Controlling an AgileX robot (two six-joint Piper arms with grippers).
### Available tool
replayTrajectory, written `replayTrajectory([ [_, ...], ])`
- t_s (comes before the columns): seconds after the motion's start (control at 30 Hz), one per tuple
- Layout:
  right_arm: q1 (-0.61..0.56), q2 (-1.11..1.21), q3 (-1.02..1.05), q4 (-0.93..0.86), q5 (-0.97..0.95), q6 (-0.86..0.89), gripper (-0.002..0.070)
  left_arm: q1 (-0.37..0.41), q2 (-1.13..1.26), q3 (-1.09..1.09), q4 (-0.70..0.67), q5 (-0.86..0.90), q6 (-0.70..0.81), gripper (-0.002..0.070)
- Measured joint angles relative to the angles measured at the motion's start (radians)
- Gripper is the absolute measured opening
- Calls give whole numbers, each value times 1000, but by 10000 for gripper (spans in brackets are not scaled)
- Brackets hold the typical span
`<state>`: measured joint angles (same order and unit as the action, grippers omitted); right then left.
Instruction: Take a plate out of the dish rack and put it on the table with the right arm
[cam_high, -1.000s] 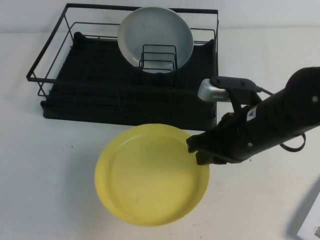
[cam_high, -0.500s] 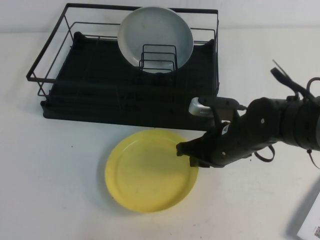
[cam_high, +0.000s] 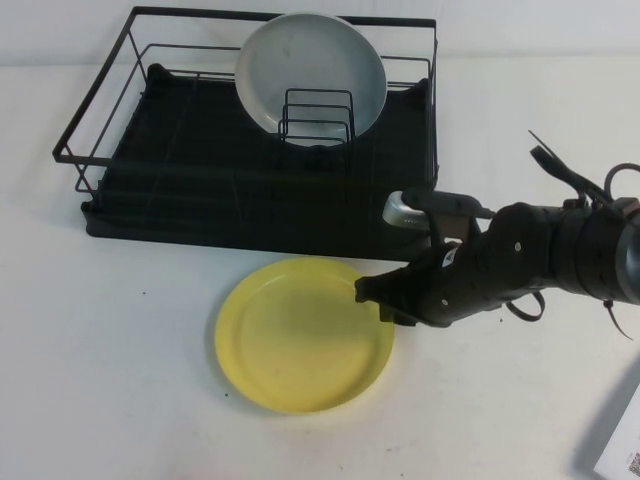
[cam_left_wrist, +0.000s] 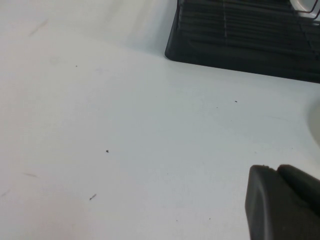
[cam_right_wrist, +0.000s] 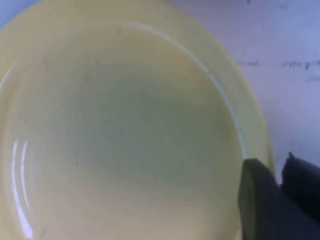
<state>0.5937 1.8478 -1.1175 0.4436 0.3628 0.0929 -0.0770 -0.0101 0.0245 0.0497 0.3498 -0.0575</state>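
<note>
The right end effector (cam_high: 385, 303) sits at centre right of the high view, its two fingers opening at the near-right rim of the plate (cam_high: 300, 335); the right wrist view confirms one finger on top of the rim and the other outside it. The pale-yellow plate lies low and level at lower centre of the frame, apparently resting on the counter (cam_high: 120, 350) just in front of the dish rack (cam_high: 200, 160) and clear of it. Judgement: the plate is set down on the counter, and release is under way. The right arm (cam_high: 540, 255) reaches in from the right edge, angled down toward the plate. A grey-white plate (cam_high: 310, 70) stands upright in the wire dividers at the upper centre of the rack. Whether the yellow plate's underside is in full contact with the counter cannot be confirmed; the end effector covers that part of the rim. The left end effector (cam_left_wrist: 282, 202) appears only as a dark corner at the lower right of the left wrist view, over bare counter; its fingers are shut, and it is absent from the high view.
</note>
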Motion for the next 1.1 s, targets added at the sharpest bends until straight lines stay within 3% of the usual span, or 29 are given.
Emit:
replayTrajectory([
  [0.27,0,0,0,-4,-15,0,302,0,0,0,0,0,0,-4],
  [0.4,0,-50,2,-50,14,0,344,0,0,0,0,0,0,-4],
  [0.47,0,-108,2,-75,45,0,309,0,0,0,0,0,0,-4],
  [0.6,0,-269,2,-165,168,-2,93,0,0,0,0,0,0,-4],
  [0.67,0,-355,2,-208,253,-2,29,0,0,0,0,0,0,-4],
  [0.8,0,-522,25,-273,379,-2,-8,0,0,0,0,0,0,-4],
  [1.1,0,-866,204,-284,508,-19,-17,0,0,0,0,0,0,-4],
])
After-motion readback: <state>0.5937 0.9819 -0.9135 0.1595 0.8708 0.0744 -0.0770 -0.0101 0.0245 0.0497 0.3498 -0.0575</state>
